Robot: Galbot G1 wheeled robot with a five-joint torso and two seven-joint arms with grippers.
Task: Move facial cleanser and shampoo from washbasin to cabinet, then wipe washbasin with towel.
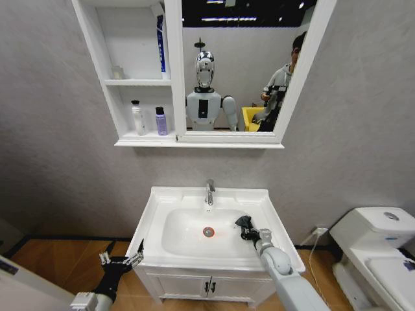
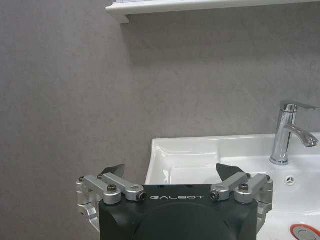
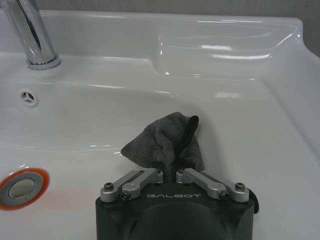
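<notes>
The white facial cleanser (image 1: 137, 117) and the purple shampoo (image 1: 161, 121) stand side by side on the lower shelf of the cabinet (image 1: 139, 83). Below, my right gripper (image 1: 244, 223) is shut on the dark grey towel (image 3: 167, 142), holding it against the right inner slope of the washbasin (image 1: 162, 195) bowl, right of the orange-ringed drain (image 1: 208, 231). In the right wrist view the towel bunches out between the closed fingers. My left gripper (image 1: 123, 259) hangs open off the basin's front left corner, nothing between its fingers (image 2: 113, 171).
The chrome faucet (image 1: 210, 192) stands at the basin's back centre. A white toilet (image 1: 376, 249) is at the right. The mirror (image 1: 243, 65) beside the cabinet reflects me and a person. The vanity doors (image 1: 207, 285) are below the basin.
</notes>
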